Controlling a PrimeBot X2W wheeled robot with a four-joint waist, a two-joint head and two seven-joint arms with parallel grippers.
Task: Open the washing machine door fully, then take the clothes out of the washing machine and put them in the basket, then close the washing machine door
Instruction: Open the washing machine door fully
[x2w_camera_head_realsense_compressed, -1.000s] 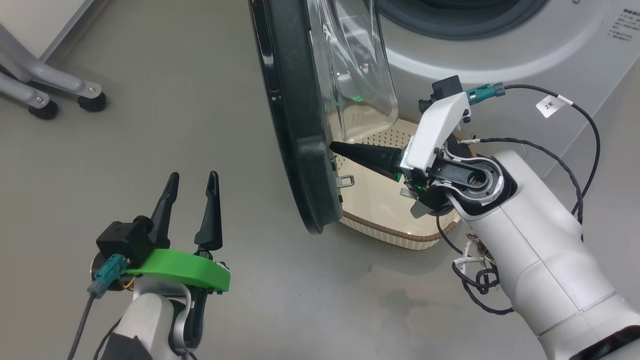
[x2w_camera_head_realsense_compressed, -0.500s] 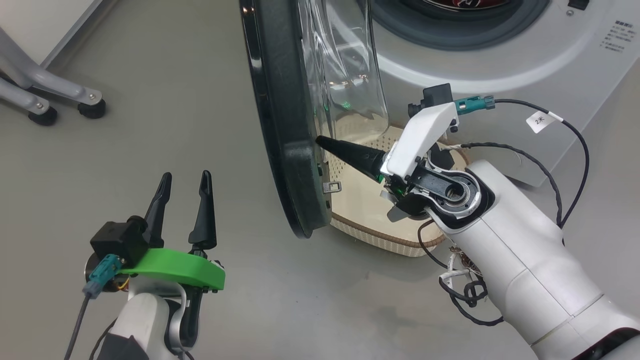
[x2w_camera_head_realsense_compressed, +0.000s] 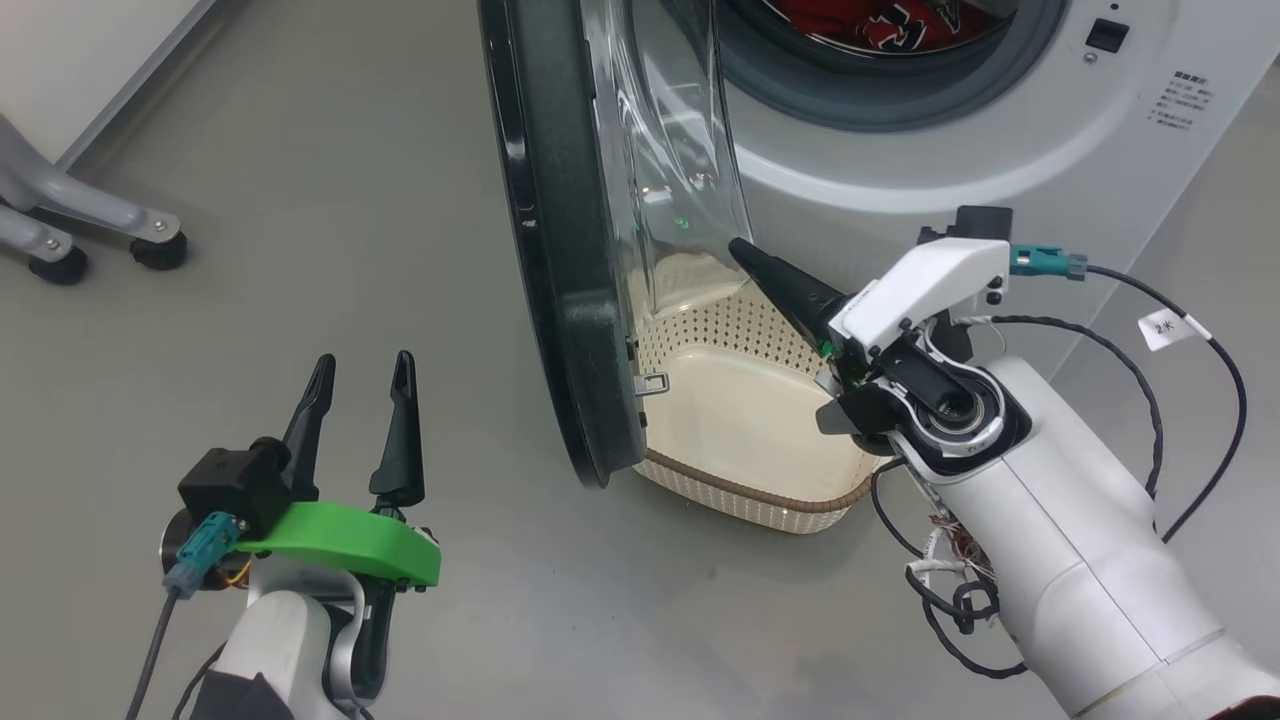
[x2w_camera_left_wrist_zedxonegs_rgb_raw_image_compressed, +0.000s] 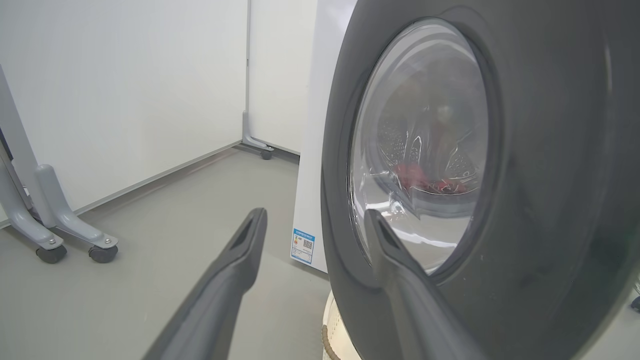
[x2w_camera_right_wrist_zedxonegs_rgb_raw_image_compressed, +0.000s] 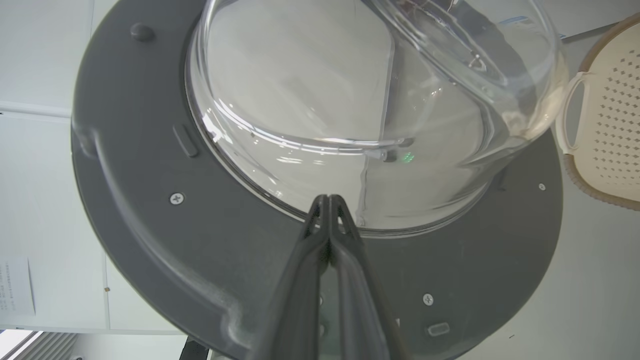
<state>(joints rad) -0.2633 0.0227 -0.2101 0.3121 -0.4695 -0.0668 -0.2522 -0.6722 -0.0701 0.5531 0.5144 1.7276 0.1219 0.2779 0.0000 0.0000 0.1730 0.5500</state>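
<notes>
The washing machine (x2w_camera_head_realsense_compressed: 1000, 150) fills the top right, and red clothes (x2w_camera_head_realsense_compressed: 880, 25) lie in its drum. The washing machine door (x2w_camera_head_realsense_compressed: 560, 300) stands open, edge-on, its glass bowl facing the machine. Under it sits the cream basket (x2w_camera_head_realsense_compressed: 740, 400). My right gripper (x2w_camera_head_realsense_compressed: 737, 247) is shut on nothing, above the basket, its tip close to the bowl and apart from the door's rim. In the right wrist view the right gripper (x2w_camera_right_wrist_zedxonegs_rgb_raw_image_compressed: 328, 198) points at the door (x2w_camera_right_wrist_zedxonegs_rgb_raw_image_compressed: 150, 190) where bowl meets grey frame. My left gripper (x2w_camera_head_realsense_compressed: 362, 362) hangs open at lower left, outside the door (x2w_camera_left_wrist_zedxonegs_rgb_raw_image_compressed: 550, 200).
Grey caster legs (x2w_camera_head_realsense_compressed: 100, 220) stand at the far left on the grey floor. Black cables (x2w_camera_head_realsense_compressed: 1180, 380) loop beside my right forearm. In the left wrist view a blue label (x2w_camera_left_wrist_zedxonegs_rgb_raw_image_compressed: 303, 245) marks the machine's white side, and in the right wrist view the basket's handle (x2w_camera_right_wrist_zedxonegs_rgb_raw_image_compressed: 570, 115) shows right of the bowl.
The head camera tilted, bringing the drum and clothes into view. My right gripper left the door's inner rim and drew back toward the machine. The door swung slightly wider. The left arm stayed put.
</notes>
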